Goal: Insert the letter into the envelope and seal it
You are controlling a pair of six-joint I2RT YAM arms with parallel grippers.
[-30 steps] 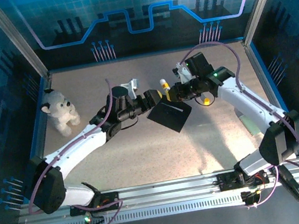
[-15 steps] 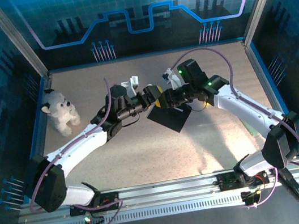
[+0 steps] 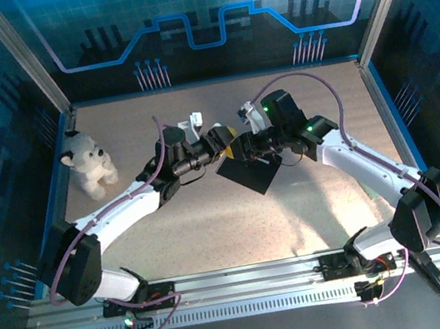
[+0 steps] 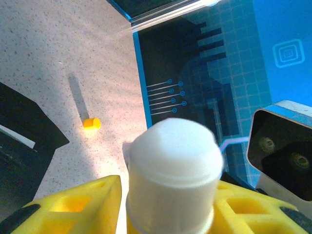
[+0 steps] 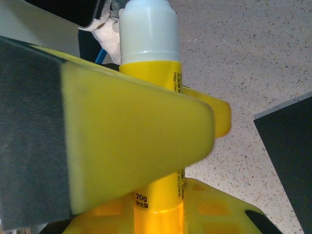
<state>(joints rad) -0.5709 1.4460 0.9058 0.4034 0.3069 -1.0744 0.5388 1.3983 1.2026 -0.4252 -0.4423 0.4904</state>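
Over table [image 3: 212, 216] | right tool [image 3: 244, 149] grips glue stick [image 5: 151, 73] | left tool [image 3: 224, 137] around cap [image 4: 173, 165]

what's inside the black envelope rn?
A thin white strip shows at the fold of the black envelope. Anything deeper inside is covered by the black paper, so its contents cannot be confirmed.
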